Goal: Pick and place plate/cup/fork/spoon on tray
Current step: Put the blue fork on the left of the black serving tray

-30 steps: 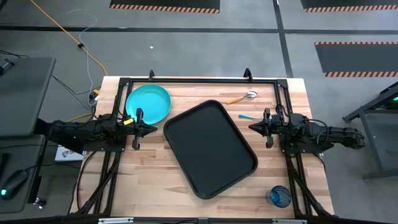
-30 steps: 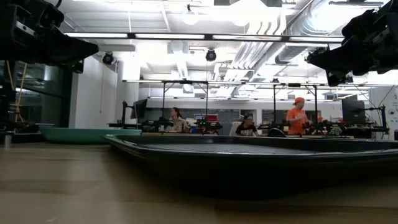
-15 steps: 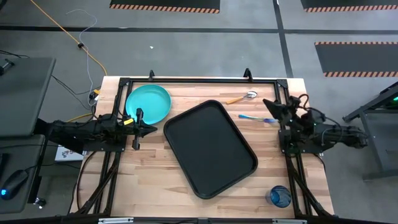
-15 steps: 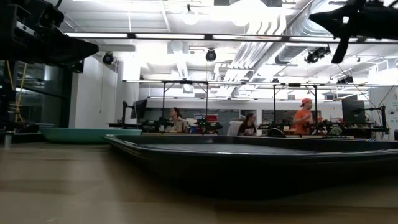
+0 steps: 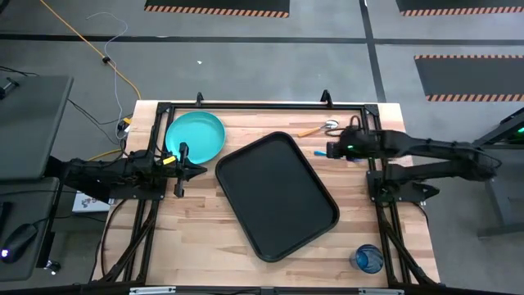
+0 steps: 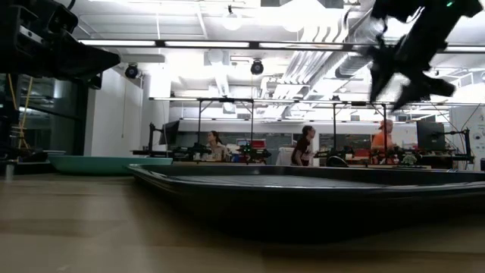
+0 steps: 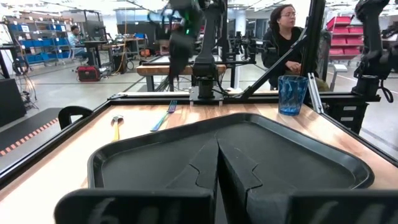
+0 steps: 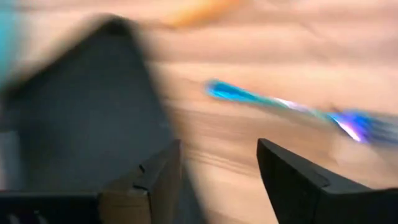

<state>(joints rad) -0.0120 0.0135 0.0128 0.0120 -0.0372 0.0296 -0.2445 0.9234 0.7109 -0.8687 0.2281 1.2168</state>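
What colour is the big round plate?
Turquoise; the plate shows best in the high view.

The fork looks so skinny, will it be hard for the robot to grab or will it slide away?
Probably a bit tricky. The fork lies flat on the smooth wooden table, so there is little height to pinch. It looks slim and likely light, so a nudge from the right gripper above it might make it slide or spin. It should not roll.

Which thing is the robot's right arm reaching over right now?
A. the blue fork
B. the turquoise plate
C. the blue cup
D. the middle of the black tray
A: seen from above, the right gripper hangs over the fork beside the tray, and its wrist camera shows the fork just ahead of its open fingers.
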